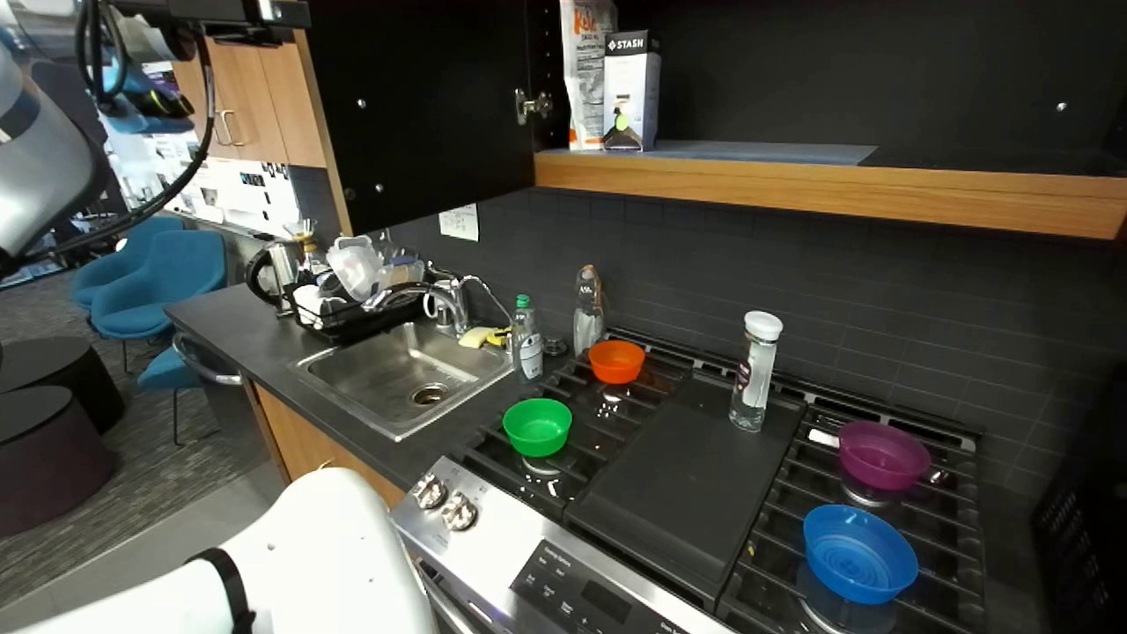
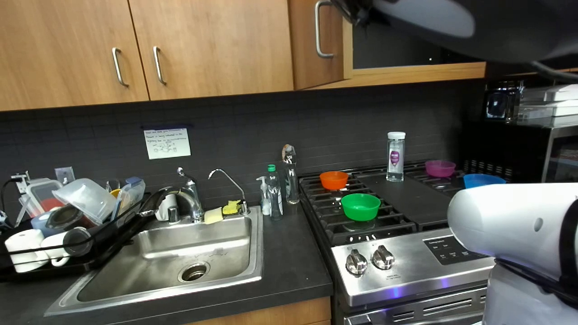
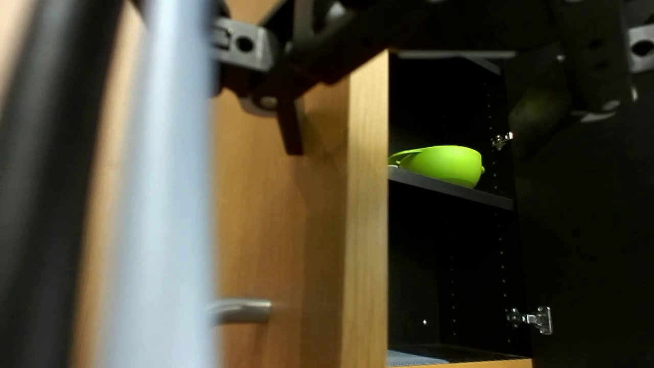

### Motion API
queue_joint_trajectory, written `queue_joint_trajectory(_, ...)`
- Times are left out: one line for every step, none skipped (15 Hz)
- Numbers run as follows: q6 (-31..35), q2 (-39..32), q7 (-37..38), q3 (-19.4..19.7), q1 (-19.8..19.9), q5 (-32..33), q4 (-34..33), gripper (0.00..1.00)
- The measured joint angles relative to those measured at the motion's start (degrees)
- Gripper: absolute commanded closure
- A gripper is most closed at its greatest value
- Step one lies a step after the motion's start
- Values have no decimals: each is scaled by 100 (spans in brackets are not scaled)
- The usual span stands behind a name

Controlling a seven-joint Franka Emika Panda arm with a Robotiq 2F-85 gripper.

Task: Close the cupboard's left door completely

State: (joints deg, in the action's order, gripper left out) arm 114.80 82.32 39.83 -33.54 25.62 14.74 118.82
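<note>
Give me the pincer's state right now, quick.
Pincer: open, not clamped on anything.

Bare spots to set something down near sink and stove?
Free: griddle, in front of the white-capped bottle; counter strip between sink and stove, in front of the green-capped bottle. Crowded: dish rack, piled with containers and mugs.

Left door [image 2: 316, 70] cut off by top edge in both exterior views. Wrist view: silver bar handle [image 3: 242, 311] partly hidden by blurred pale strip [image 3: 158, 204]. Writing on paper note [image 2: 167, 143] too small to be read.
</note>
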Motion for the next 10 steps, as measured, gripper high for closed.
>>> queue_joint_trajectory(-19, 0, 0, 0, -1, 1, -1, 0)
queue_joint_trajectory(-48, 0, 0, 0, -1, 2, 1, 0)
queue_joint_trajectory(-84, 1, 0, 0, -2, 2, 11, 0)
queue_joint_trajectory(-124, 1, 0, 0, -2, 7, 29, 0)
queue_joint_trajectory(-168, 2, 0, 1, -2, 25, 56, 0)
queue_joint_trajectory(-213, 3, 0, 7, -2, 49, 100, 0)
queue_joint_trajectory(-248, 4, 0, 17, -2, 69, 162, 0)
queue_joint_trajectory(-268, 6, 5, 29, -2, 86, 256, 0)
queue_joint_trajectory(-269, 7, 8, 40, -3, 89, 349, 0)
queue_joint_trajectory(-258, 8, 17, 55, -4, 90, 463, 0)
